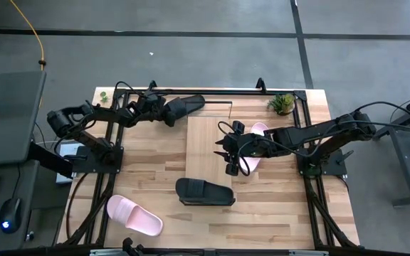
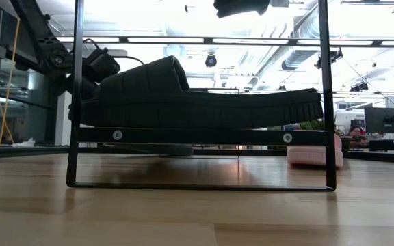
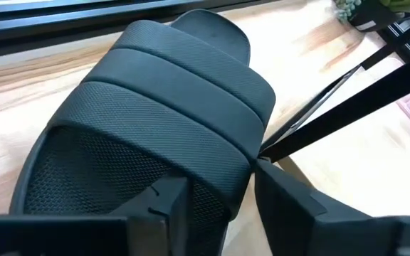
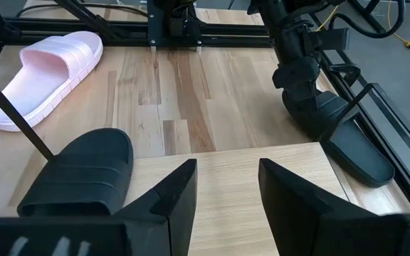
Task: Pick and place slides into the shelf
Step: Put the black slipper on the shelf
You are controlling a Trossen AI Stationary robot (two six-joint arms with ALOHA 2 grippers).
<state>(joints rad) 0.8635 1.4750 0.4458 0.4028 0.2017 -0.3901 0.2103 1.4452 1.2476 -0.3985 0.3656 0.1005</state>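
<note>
My left gripper (image 1: 161,108) is near the table's far edge, shut on a black slide (image 1: 182,107) beside the shelf's black wire frame (image 1: 212,104). My right gripper (image 1: 228,151) hangs open above the shelf (image 1: 205,139), a light-wood board, and touches nothing. One pink slide (image 1: 256,146) lies sole-down just right of the board, under the right arm. A second black slide (image 1: 205,192) lies crosswise at the board's near end. In the low view this slide (image 2: 183,102) fills the wire frame's width. The other pink slide (image 1: 134,215) lies sole-down at the table's near left. My left gripper (image 3: 219,185) holds the black slide by the side of its wide strap (image 3: 237,167). One finger (image 3: 166,203) is under the strap, inside the foot opening, and the other finger (image 3: 290,206) is outside. The fingers slant down from the table's left. I cannot tell if the slide is lifted clear.
A small green plant (image 1: 282,104) stands at the table's far right corner. Black frame rails run along the table's left and right sides. Bare tabletop shows between the near black slide and the near edge. A desk with a mouse (image 1: 6,213) stands left of the table.
</note>
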